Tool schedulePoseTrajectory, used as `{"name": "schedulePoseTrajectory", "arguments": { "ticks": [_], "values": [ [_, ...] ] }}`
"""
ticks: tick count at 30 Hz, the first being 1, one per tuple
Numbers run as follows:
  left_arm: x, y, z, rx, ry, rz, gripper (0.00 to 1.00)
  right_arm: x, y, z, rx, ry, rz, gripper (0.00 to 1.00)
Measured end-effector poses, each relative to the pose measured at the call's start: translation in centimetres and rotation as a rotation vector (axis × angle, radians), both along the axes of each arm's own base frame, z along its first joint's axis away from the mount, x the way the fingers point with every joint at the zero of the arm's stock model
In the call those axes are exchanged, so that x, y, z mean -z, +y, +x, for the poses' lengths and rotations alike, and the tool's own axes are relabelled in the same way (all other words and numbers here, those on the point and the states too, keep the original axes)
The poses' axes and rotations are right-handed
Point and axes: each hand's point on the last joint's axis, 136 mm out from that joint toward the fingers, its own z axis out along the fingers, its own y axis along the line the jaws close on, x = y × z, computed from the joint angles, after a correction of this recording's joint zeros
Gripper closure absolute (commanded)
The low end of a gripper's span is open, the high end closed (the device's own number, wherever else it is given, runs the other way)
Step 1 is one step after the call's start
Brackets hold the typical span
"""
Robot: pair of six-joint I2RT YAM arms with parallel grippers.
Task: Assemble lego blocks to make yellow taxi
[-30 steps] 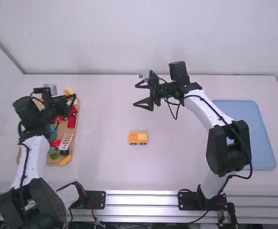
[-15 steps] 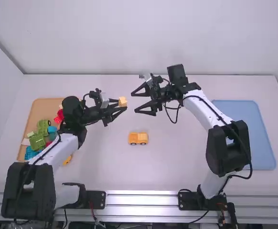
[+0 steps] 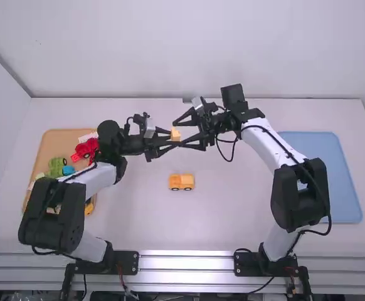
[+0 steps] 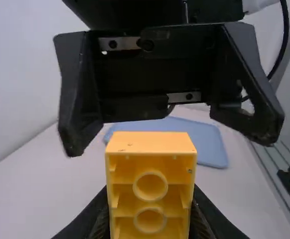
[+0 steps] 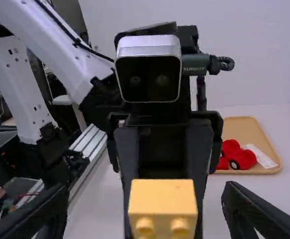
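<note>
My left gripper (image 3: 170, 137) pinches a yellow block (image 4: 151, 142) between its fingers above the counter (image 3: 232, 207); my right gripper (image 3: 178, 133), fingers wide apart, grips nothing

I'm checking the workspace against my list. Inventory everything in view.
Studded plastic block: one, yellow, in the left jaws.
Wheeled toy truck: one, orange-yellow, mid-table.
Shallow tan tray: one, tan, table's left side.
Assorted toy pieces: several, partly hidden; red, green, blue, white; in that tray.
Small toy piece: at least one, yellow, by its near edge.
Rectangular blue tray: one, blue, right side.
Table: one, white, beneath.
Left arm: one, white and black, jaws on block.
Right arm: one, white and black, jaws open.
</note>
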Motion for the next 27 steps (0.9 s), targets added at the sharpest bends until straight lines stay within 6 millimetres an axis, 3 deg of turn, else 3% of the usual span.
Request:
{"name": "schedulePoseTrajectory", "arguments": {
  "ticks": [5,13,19,23,25,27],
  "values": [
    [-0.46,-0.06,-0.12,0.005,-0.023,-0.007,0.94,0.12,0.2,0.06,0.003,-0.013,-0.006,0.28],
    [-0.65,-0.05,-0.14,0.005,-0.019,-0.012,0.94,0.43,0.72,-0.05,0.005,-0.025,-0.022,0.5],
    [-0.59,-0.08,-0.14,0.006,-0.014,-0.012,0.94,0.36,0.69,0.09,0.007,-0.037,-0.018,0.57],
    [-0.59,-0.08,-0.14,0.006,-0.014,-0.012,0.94,0.36,0.69,0.1,0.007,-0.039,-0.018,0.7],
    [-0.56,-0.07,-0.08,0.003,-0.008,-0.012,0.92,0.37,0.76,0.12,0.008,-0.046,-0.018,0.75],
    [-0.55,-0.07,-0.09,0.003,-0.007,-0.012,0.82,0.39,0.76,0.14,0.009,-0.05,-0.018,0.79]
  ]
}}
